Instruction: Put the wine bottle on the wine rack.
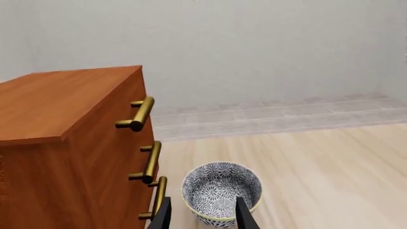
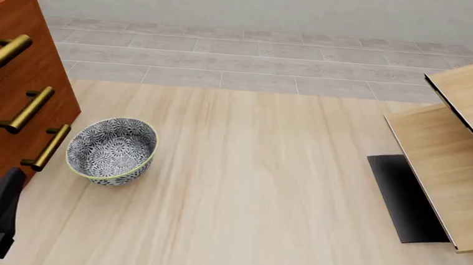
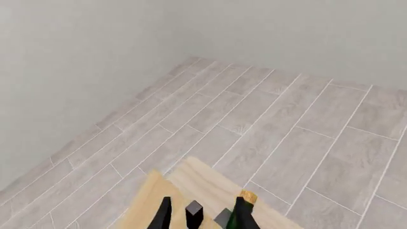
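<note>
Looking along the left gripper (image 1: 202, 217): jaws spread wide, pinching nothing, hanging just short of a patterned bowl (image 1: 221, 191) that sits beside a reddish drawer cabinet (image 1: 70, 143) with brass handles (image 1: 141, 114). No bottle or rack here.

Turning to the front view: finds the wine rack (image 2: 446, 166) at the right edge, slanted pale panels over a black base (image 2: 405, 197), well apart from the bowl and cabinet on the left. Shows no bottle plainly, and no right gripper.

Moving to the right wrist view: catches the wine bottle (image 3: 239, 215) low in the picture, green neck and tan cork (image 3: 248, 196) close against the right gripper (image 3: 200, 218), above a rack panel (image 3: 190, 186). Cannot tell whether those jaws are clamped on the glass or merely beside it.

Judging the handling: likely heavy, rigid, slick and breakable. Best gripped firmly on the body rather than the narrow neck, kept from swinging, and lowered gently onto the slant, where it could roll or slide.
</note>
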You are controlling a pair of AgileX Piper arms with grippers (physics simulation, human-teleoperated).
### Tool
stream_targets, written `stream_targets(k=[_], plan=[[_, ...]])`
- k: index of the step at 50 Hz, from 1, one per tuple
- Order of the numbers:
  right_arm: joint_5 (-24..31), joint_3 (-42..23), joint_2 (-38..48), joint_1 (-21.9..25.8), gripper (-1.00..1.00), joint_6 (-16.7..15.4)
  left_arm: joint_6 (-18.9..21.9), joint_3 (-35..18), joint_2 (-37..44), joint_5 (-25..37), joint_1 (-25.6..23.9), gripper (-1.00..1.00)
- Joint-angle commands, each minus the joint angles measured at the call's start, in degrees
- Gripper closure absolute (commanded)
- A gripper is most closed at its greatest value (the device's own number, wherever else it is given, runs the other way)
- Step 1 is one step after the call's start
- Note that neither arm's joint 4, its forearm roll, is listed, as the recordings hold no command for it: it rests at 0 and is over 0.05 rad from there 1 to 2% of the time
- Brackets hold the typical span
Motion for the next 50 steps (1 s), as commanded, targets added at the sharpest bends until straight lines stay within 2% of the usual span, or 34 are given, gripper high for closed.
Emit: stream_targets(k=[1,9,25,40,44,50], plan=[[3.23,-0.62,-5.70,4.80,-1.00,-0.42,0.19,-0.68,0.00,0.37,-0.11,-1.00],[5.66,-0.56,-9.75,9.51,-1.00,-0.46,0.32,-0.71,0.00,0.44,-0.29,-1.00],[7.78,-0.24,-13.14,13.96,-1.00,-1.45,0.33,-1.02,0.00,0.63,-0.15,-1.00],[10.74,3.25,-19.80,21.47,-1.00,-2.47,0.43,-1.69,0.00,1.06,-0.32,-1.00],[10.93,3.92,-20.67,22.26,-1.00,-2.55,0.47,-1.86,0.00,1.17,-0.32,-1.00],[12.32,6.48,-24.77,26.29,-1.00,-3.08,0.58,-2.11,0.00,1.30,-0.32,-1.00]])
